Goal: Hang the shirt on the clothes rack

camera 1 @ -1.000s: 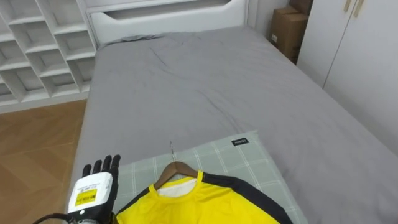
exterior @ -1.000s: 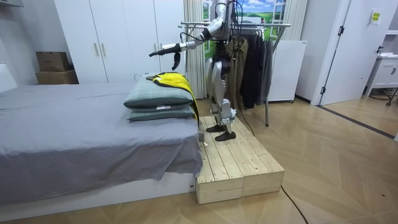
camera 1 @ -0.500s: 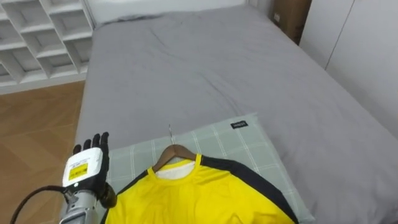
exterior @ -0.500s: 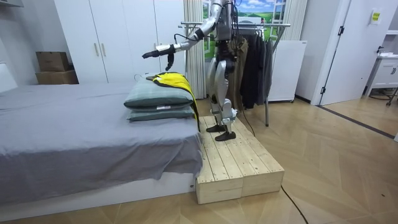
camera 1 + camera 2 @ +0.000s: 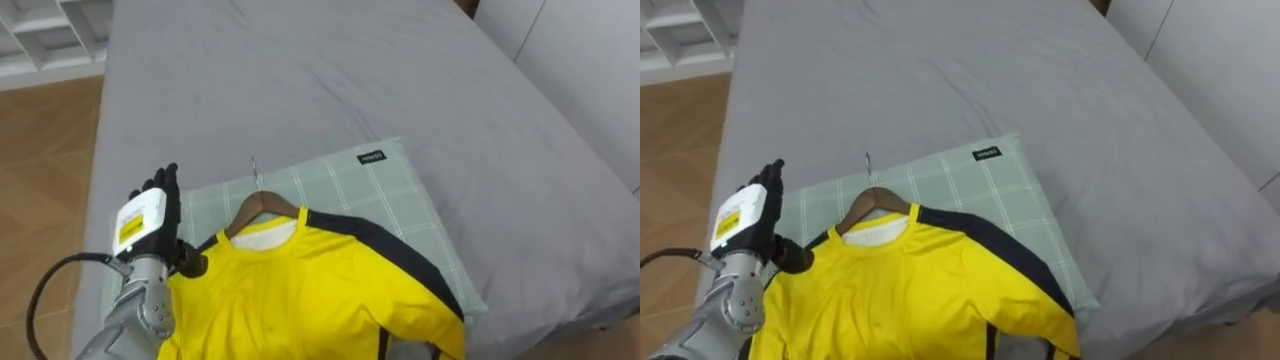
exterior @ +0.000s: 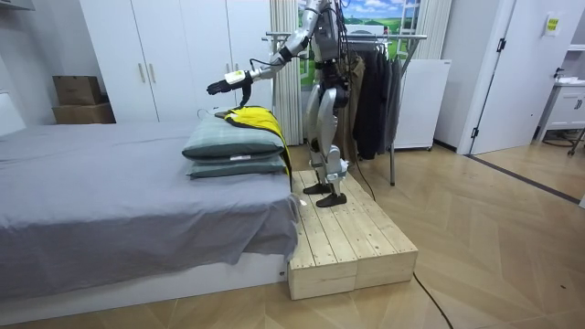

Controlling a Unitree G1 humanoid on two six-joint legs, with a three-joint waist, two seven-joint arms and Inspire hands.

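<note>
Yellow shirt (image 5: 300,290) on a wooden hanger (image 5: 262,203), lying flat on a green checked pillow (image 5: 370,185) on the grey bed (image 5: 300,70), left hand (image 5: 150,215) just beside the shirt's right shoulder, fingers straight, released, grasping nothing.

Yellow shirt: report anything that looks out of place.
The yellow shirt, already on its wooden hanger, lies flat on the green pillow instead of hanging, its hem spilling over the pillow's edge. The open left hand hovers beside it.
</note>
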